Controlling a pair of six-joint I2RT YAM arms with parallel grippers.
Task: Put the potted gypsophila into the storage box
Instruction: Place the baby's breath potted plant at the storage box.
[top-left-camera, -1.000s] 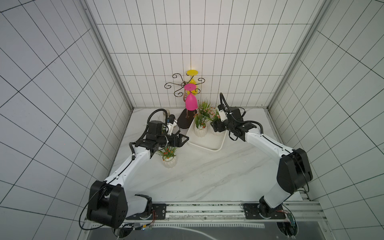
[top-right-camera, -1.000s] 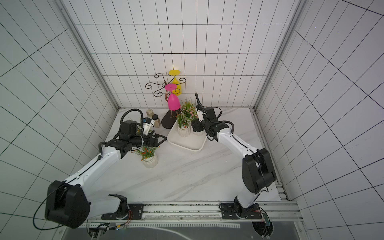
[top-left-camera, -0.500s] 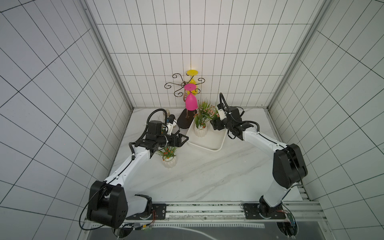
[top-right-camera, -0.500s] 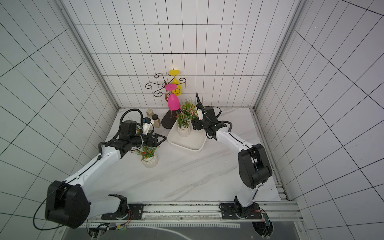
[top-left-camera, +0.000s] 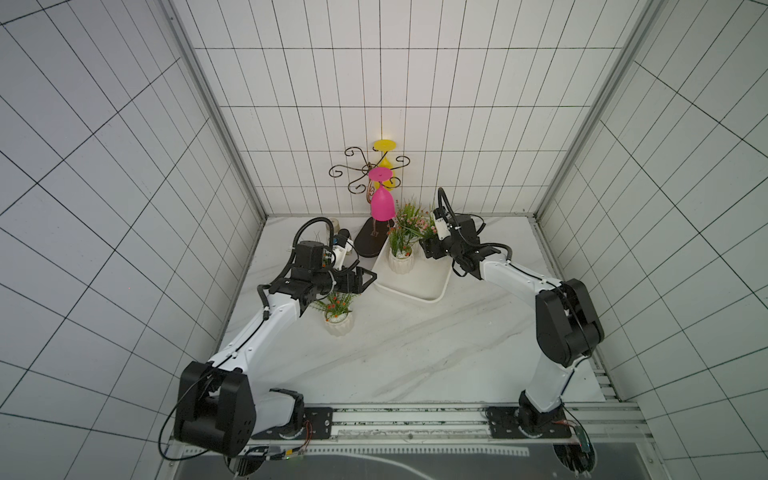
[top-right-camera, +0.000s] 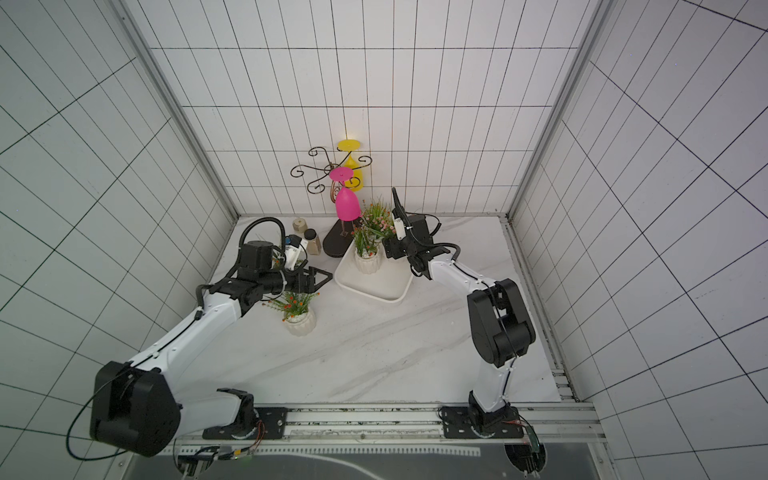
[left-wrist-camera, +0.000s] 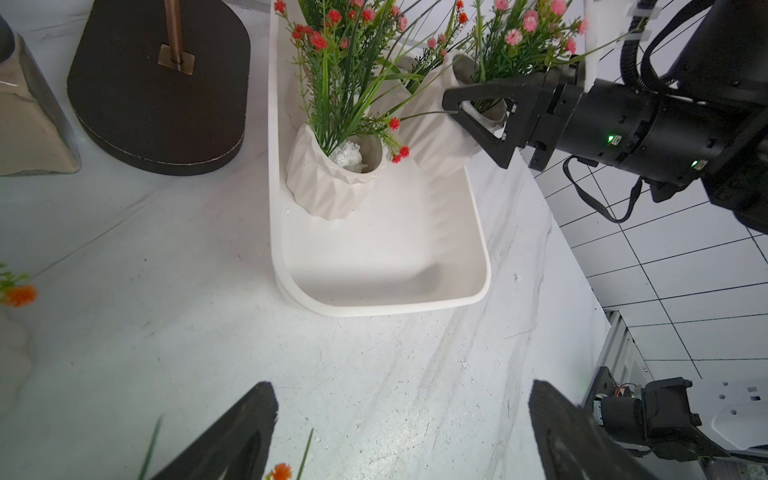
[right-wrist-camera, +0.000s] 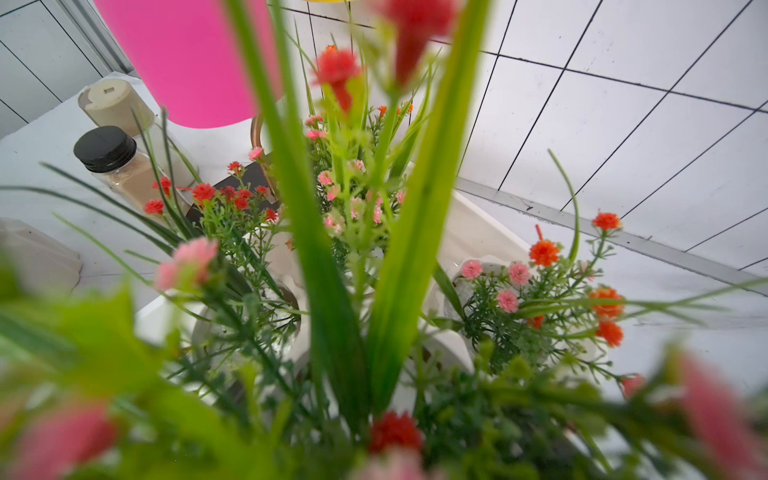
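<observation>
The left wrist view shows the right claw (left-wrist-camera: 469, 110) pinching the rim of a tilted pot (left-wrist-camera: 436, 139) at the box (left-wrist-camera: 374, 309) wall. Both top views leave that grip unclear. The left claw (top-left-camera: 368, 280) stands spread.

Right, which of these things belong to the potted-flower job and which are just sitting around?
Job:
- storage box
- red-flowered pot standing in it
- pink-flowered pot, tilted, gripped by the right gripper
- orange-flowered pot on the table, near the open left gripper

Lying about:
- glass rack with pink glass and yellow glass
- black-capped bottle
- beige-capped jar
</observation>
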